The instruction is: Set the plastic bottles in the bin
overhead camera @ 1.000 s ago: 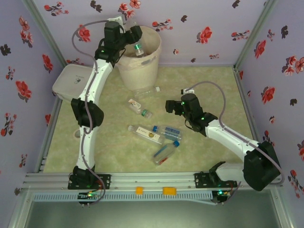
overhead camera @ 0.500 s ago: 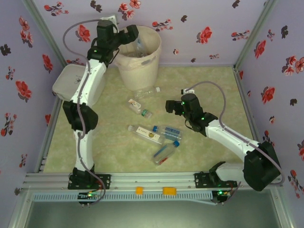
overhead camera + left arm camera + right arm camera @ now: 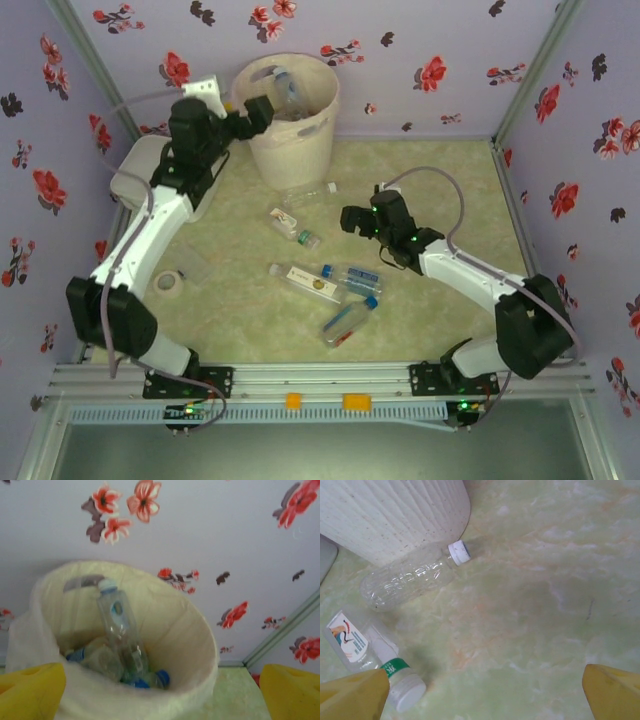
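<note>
Clear plastic bottles (image 3: 120, 630), blue and white caps, inside cream bag-lined bin (image 3: 186, 630)

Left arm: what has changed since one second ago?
The left end effector released its bottle into the bin and drew back left of the rim, open. The right end effector, open, shifted slightly left. The bottles on the table stayed put.

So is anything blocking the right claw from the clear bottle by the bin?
Nothing visible does. Bare table lies between the open right gripper and the clear bottle lying beside the bin; the green-labelled bottle sits off to one side.
</note>
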You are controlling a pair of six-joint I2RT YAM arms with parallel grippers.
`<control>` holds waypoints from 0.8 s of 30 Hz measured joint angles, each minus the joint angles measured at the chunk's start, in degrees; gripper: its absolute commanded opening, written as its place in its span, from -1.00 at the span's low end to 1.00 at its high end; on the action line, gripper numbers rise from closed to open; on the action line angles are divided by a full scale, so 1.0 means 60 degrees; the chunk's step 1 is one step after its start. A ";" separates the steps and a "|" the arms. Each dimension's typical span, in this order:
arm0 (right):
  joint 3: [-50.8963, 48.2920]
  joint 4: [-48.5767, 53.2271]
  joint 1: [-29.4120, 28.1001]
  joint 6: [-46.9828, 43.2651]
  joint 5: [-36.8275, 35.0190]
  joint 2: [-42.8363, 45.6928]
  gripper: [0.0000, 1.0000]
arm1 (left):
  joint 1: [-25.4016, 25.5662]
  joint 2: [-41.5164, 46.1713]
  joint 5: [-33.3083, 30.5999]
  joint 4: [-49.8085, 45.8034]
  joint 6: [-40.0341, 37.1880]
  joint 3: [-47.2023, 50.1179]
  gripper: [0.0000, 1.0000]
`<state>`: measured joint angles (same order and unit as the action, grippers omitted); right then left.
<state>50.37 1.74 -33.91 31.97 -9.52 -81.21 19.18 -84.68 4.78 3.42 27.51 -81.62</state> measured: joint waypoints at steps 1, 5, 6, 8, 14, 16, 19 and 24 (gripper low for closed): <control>0.0036 -0.0127 0.0000 0.0270 0.0098 -0.0204 0.99 | 0.0036 0.0375 -0.0040 0.0222 0.0051 0.0670 0.99; 0.0419 -0.0678 0.0000 0.1421 0.0488 -0.1304 0.99 | 0.0138 0.1756 -0.0361 0.0947 0.0419 0.3129 0.99; 0.0576 -0.0801 0.0000 0.1701 0.0586 -0.1625 0.99 | 0.0153 0.2080 -0.0463 0.1129 0.0572 0.3727 0.99; 0.0929 -0.1049 0.0000 0.2244 0.0718 -0.2266 0.99 | 0.0164 0.2663 -0.0696 0.1399 0.0852 0.4794 0.99; 0.1942 -0.1759 0.0000 0.3504 0.0962 -0.3763 0.86 | 0.0178 0.3996 -0.1253 0.1741 0.1756 0.7053 0.99; 0.2299 -0.2062 0.0000 0.3945 0.1024 -0.4211 0.79 | 0.0182 0.4269 -0.1308 0.2018 0.2208 0.7719 0.99; 0.2710 -0.2561 -0.0011 0.4619 0.1093 -0.4801 0.68 | 0.0200 0.4368 -0.1384 0.2208 0.2783 0.8542 1.00; 0.3162 -0.3111 -0.0127 0.5584 0.1082 -0.5635 0.61 | 0.0244 0.4390 -0.1483 0.2211 0.3257 0.9380 0.99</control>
<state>69.34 -16.93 -34.68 65.47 -3.03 -115.02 20.64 -58.35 -4.12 16.69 47.05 -25.34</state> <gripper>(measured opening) 0.814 0.997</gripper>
